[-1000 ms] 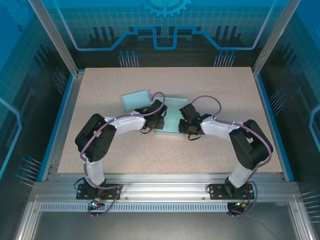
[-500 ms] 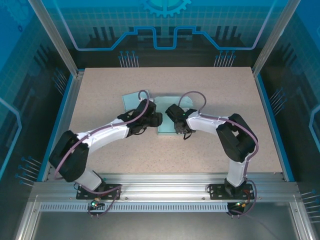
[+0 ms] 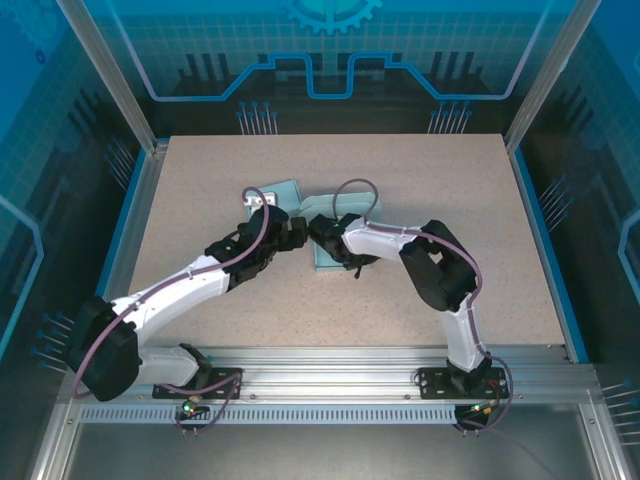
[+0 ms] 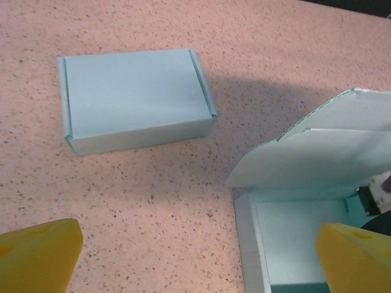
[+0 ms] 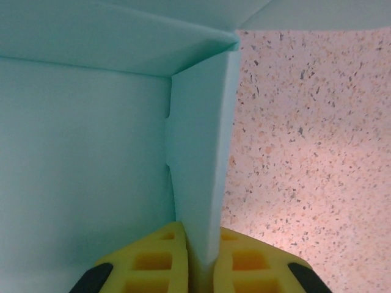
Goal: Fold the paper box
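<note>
The pale teal paper box (image 3: 328,258) lies open mid-table, its lid flap (image 4: 324,152) raised over the tray (image 4: 293,238). In the right wrist view my right gripper (image 5: 201,259) is shut on an upright side wall of the box (image 5: 198,177), one yellow pad on each face. In the top view that gripper (image 3: 318,232) sits at the box's right side. My left gripper (image 4: 198,262) is wide open with nothing between its fingers (image 4: 36,256), hovering over the table just left of the box, and it shows again in the top view (image 3: 293,232).
A second teal box (image 4: 134,101), fully closed, lies flat on the speckled table beyond the left gripper, and in the top view this closed box (image 3: 275,195) is at the back left of the open one. Metal frame rails (image 3: 320,360) border the table.
The left gripper opened wide and its arm rose higher above the table. The right gripper stayed at the box's right wall and closed on it.
</note>
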